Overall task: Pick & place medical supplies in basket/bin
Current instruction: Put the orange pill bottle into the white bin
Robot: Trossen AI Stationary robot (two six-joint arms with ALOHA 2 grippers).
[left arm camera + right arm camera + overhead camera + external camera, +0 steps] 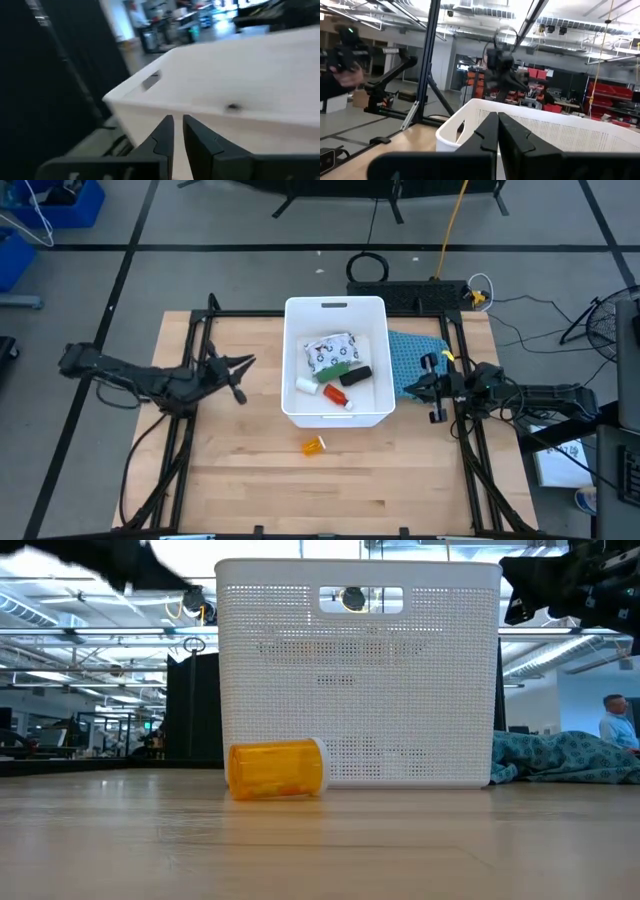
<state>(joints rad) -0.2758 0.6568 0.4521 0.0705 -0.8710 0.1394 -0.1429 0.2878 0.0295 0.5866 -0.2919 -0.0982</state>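
Note:
The white bin (372,310) stands mid-table. In it lie the white dark-printed packet (330,351), green bar (335,367), black oblong (356,377), red tube (338,393) and small white roll (306,385). The orange vial (314,445) lies on its side on the table just in front of the bin's near wall (358,690), and also shows in the low view (277,770). My left gripper (250,362) (178,122) hovers left of the bin, its fingers all but together. My right gripper (408,388) (497,117) is shut, right of the bin over the mesh cloth (415,355).
The blue-green mesh cloth (565,758) lies against the bin's right side. Black frame rails (200,350) run along the table's left and right edges. Bare wood (250,480) spreads across the near half of the table. A person (612,722) stands in the room behind.

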